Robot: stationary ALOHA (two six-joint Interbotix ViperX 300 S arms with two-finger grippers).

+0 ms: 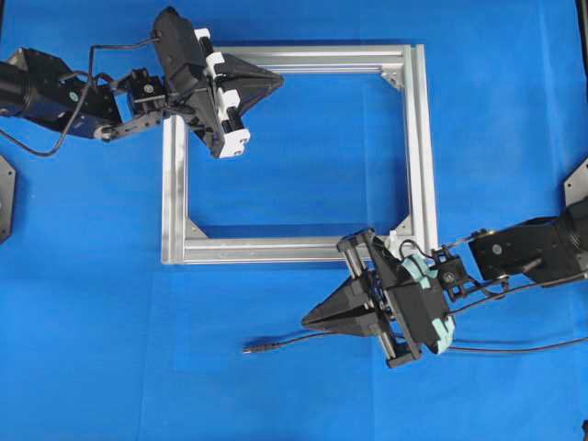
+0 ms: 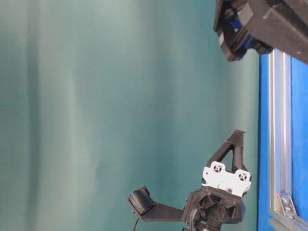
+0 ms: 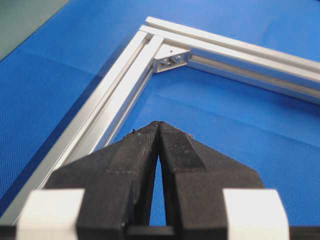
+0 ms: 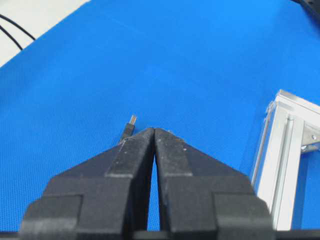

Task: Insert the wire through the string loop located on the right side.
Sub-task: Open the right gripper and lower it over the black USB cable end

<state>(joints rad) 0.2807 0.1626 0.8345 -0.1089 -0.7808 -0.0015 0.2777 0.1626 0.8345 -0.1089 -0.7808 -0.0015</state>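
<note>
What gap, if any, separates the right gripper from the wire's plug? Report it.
Apart. In the overhead view, blue cloth shows between the shut right gripper and the wire, whose plug lies on the table below and left of the tips.

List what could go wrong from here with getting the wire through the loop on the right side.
1. The wire lies loose on the cloth, held by neither shut gripper; its small plug sits low and flat, so the right gripper may pinch cloth or nudge it away.
2. The string loop cannot be made out in any view, so aiming at the right side of the frame could miss.
</note>
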